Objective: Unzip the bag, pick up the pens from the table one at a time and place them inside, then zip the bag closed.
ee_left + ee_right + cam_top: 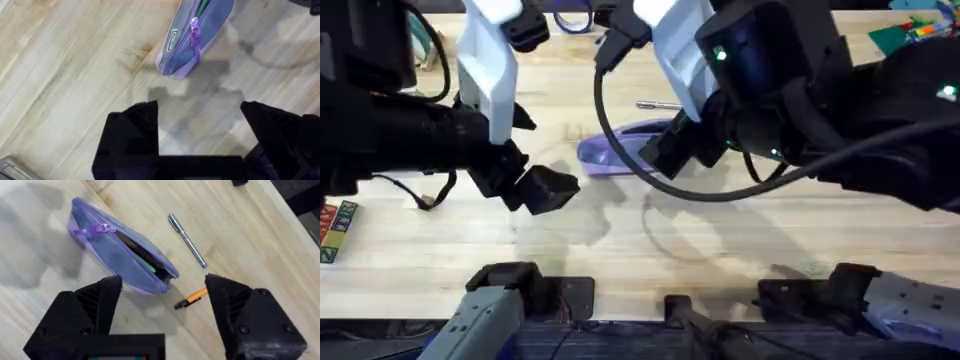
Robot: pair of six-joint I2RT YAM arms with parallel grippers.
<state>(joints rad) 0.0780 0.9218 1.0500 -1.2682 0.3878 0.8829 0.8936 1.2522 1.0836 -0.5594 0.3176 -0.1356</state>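
The bag (120, 255) was seen unzipped on the table (45, 305), the silver pen (187, 241) and orange pen (191, 299) lying beside it. Both grippers (200, 130) (162, 307) were held apart, empty.

Soft matt cloth on the bag (117, 257), with a fabric zip pull. Silver pen (187, 241) looks glossy metal, orange pen (192, 298) smooth plastic. Table (65, 75): pale grained wood, satin sheen.
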